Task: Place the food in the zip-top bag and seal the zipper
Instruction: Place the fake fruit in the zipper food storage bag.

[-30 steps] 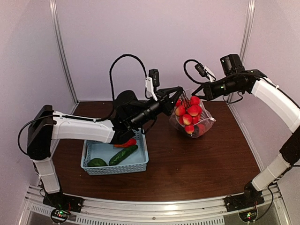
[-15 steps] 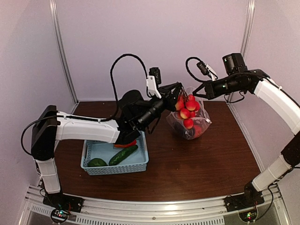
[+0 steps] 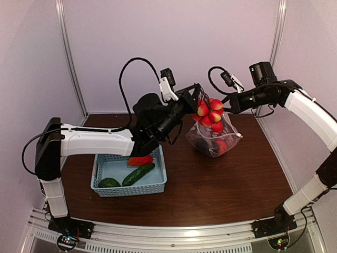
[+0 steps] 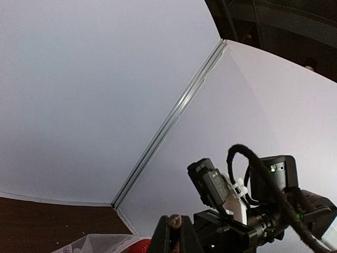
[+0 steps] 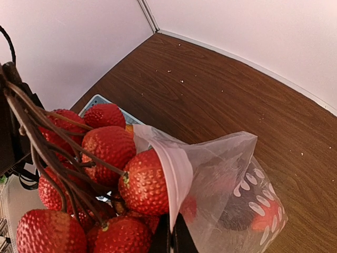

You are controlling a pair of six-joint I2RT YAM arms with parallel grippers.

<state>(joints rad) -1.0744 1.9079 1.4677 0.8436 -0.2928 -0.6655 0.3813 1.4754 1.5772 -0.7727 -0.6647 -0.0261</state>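
Note:
My left gripper (image 3: 197,95) is shut on the brown stem of the red lychee cluster (image 3: 209,112) and holds it above the mouth of the zip-top bag (image 3: 213,139). In the left wrist view the fingers (image 4: 175,225) pinch the stem end. My right gripper (image 3: 227,103) is shut on the bag's white zipper strip (image 5: 176,168) and holds the mouth up. The cluster (image 5: 105,153) hangs against the bag's (image 5: 231,174) open edge. A dark eggplant (image 5: 237,211) and a red piece (image 3: 224,146) lie inside. The red pepper (image 3: 140,160), cucumber (image 3: 138,174) and dark green piece (image 3: 109,183) lie in the basket.
The light-blue basket (image 3: 113,169) sits on the brown table at the front left, under my left arm. Pale walls close in the back and both sides. A metal rail runs along the near edge.
My left gripper has lifted the lychee cluster up and slightly left, from low in the bag's mouth to above it. The right gripper still holds the bag edge.

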